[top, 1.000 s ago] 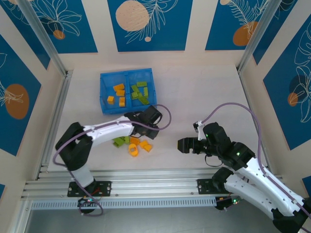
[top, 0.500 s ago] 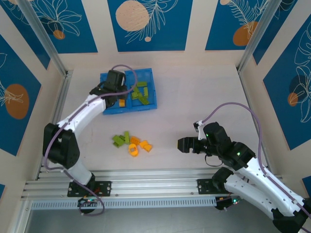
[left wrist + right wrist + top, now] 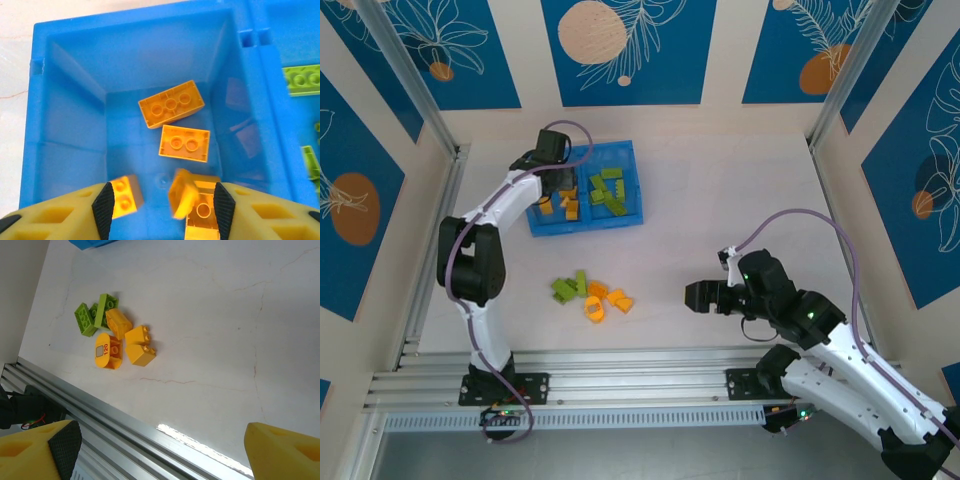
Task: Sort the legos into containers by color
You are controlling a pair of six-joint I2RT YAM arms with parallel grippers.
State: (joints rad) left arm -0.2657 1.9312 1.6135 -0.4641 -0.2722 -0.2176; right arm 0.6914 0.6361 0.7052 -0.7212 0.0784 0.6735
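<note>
while the left jaws are hanging wide over the tray [image 3: 585, 224], their pads [image 3: 103, 210] are standing well apart above its left compartment [image 3: 70, 125]. five orange bricks are showing in there: two [image 3: 171, 104] lying hollow side up near the middle, one [image 3: 124, 197] just beside the left pad, one [image 3: 202, 220] being cut off at the bottom edge, and a blurred one [image 3: 184, 197] tilting above it between the pads. i cannot tell whether the blurred one is touching anything. green bricks [image 3: 302, 80] are lying in the right compartment [image 3: 280, 30], being cut off by the frame edge. in the top view the left arm [image 3: 505, 200] is covering part of the left compartment.

a loose pile [image 3: 590, 295] is sitting on the worktop [image 3: 740, 200], well apart from the tray: three green pieces [image 3: 86, 318] close together, and four orange ones [image 3: 137, 335] packed beside them, a rounded one [image 3: 107, 351] bearing a label reading 120. the right jaws are hovering wide beside the pile, holding nothing, their fingertips [image 3: 30, 450] being cut off at the bottom corners of the wrist view.
</note>
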